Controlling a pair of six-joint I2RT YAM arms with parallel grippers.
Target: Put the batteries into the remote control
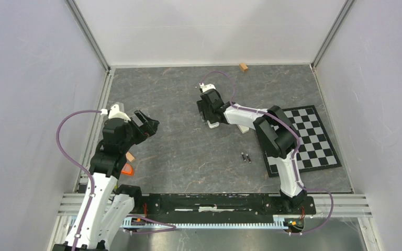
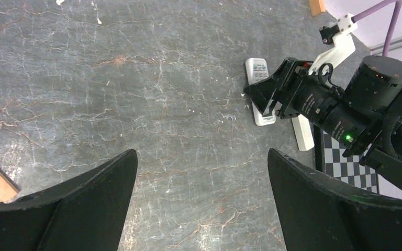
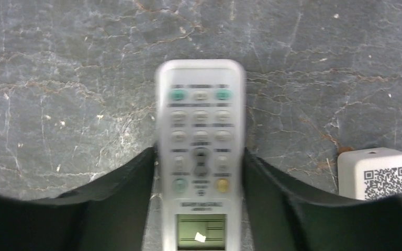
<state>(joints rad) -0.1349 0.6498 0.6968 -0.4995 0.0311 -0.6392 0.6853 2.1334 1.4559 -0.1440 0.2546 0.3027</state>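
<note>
Two small dark batteries point(image 1: 246, 157) lie side by side on the grey table, left of the right arm. My right gripper point(image 3: 199, 151) is closing on the shorter white remote with a display window point(image 3: 200, 130), its button face up; the jaws are at its two long sides. That remote also shows in the left wrist view point(image 2: 257, 70). A long slim white remote point(image 3: 377, 172) lies plain back up with a QR label just right of it; it also shows in the top view point(image 1: 244, 127) and the left wrist view point(image 2: 303, 133). My left gripper point(image 2: 201, 151) is open and empty, far left of both remotes.
A black-and-white checkered mat point(image 1: 306, 138) lies at the right. A small wooden block point(image 1: 244, 66) sits at the back wall. Another wooden block point(image 1: 130, 156) and an orange piece point(image 1: 128, 169) lie beside the left arm.
</note>
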